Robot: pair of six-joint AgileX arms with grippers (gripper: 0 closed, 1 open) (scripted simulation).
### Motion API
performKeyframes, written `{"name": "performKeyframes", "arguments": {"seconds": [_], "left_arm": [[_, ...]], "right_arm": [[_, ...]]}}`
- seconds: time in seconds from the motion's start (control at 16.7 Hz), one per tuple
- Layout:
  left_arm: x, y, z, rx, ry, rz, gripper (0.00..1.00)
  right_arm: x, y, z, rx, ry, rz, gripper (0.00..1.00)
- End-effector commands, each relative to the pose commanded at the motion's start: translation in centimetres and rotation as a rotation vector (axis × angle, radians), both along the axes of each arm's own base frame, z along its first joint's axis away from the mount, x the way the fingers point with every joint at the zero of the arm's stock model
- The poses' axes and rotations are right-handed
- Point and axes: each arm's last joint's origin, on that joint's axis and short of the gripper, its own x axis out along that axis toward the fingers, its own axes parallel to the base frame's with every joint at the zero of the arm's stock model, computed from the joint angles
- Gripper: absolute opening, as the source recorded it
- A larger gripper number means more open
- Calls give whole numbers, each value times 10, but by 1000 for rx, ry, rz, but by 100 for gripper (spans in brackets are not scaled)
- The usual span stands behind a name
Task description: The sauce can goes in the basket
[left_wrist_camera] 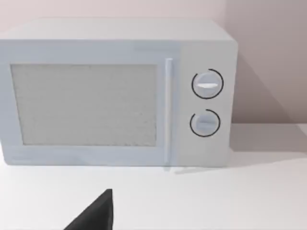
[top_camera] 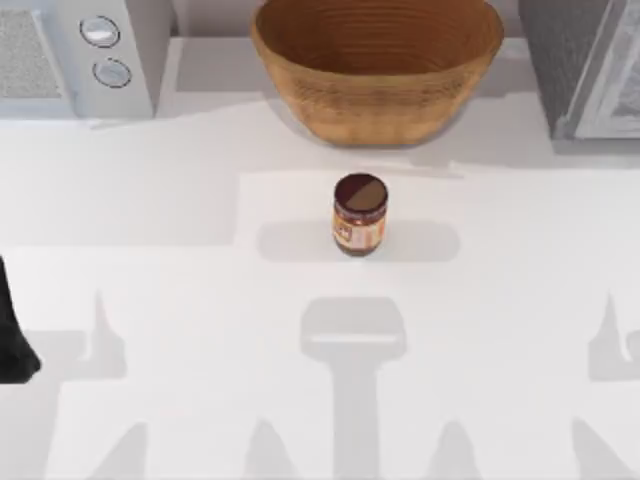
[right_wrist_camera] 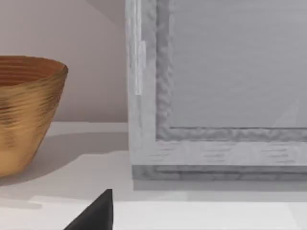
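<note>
The sauce can [top_camera: 359,215] stands upright at the middle of the white table, a small dark-brown jar with a brown lid and an orange-red label. Behind it, at the table's back, sits the basket [top_camera: 376,95], a wide tan wicker bowl, which also appears in the right wrist view as the basket [right_wrist_camera: 26,112]. A dark part of my left arm [top_camera: 14,330] shows at the table's far left edge, well away from the can. A dark wedge of my left gripper [left_wrist_camera: 96,218] faces the microwave. A like wedge of my right gripper [right_wrist_camera: 96,215] points toward the back right corner.
A white microwave [top_camera: 75,55] with two dials stands at the back left; it faces the left wrist camera as the microwave [left_wrist_camera: 115,96]. A grey appliance [top_camera: 585,65] stands at the back right, to the basket's right. Open white tabletop surrounds the can.
</note>
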Motion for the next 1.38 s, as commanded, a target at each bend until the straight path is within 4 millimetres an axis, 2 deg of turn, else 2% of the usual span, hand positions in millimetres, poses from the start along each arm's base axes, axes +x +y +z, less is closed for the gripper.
{"name": "performKeyframes", "arguments": {"seconds": [0.3, 0.54, 0.72, 0.9, 1.08, 1.2, 1.38], "left_arm": [[2, -1, 7, 0, 0, -33, 100], [15, -7, 32, -2, -1, -154, 100], [38, -14, 56, -3, -2, -289, 100], [75, -24, 76, -4, -3, -449, 100], [125, -38, 82, -4, -4, -624, 100], [161, -50, 74, -4, -5, -744, 100], [214, -69, 45, -3, -6, -922, 100]], "right_arm": [[0, 0, 0, 0, 0, 0, 100], [0, 0, 0, 0, 0, 0, 100], [0, 0, 0, 0, 0, 0, 100], [0, 0, 0, 0, 0, 0, 100], [0, 0, 0, 0, 0, 0, 100], [0, 0, 0, 0, 0, 0, 100], [0, 0, 0, 0, 0, 0, 100]]}}
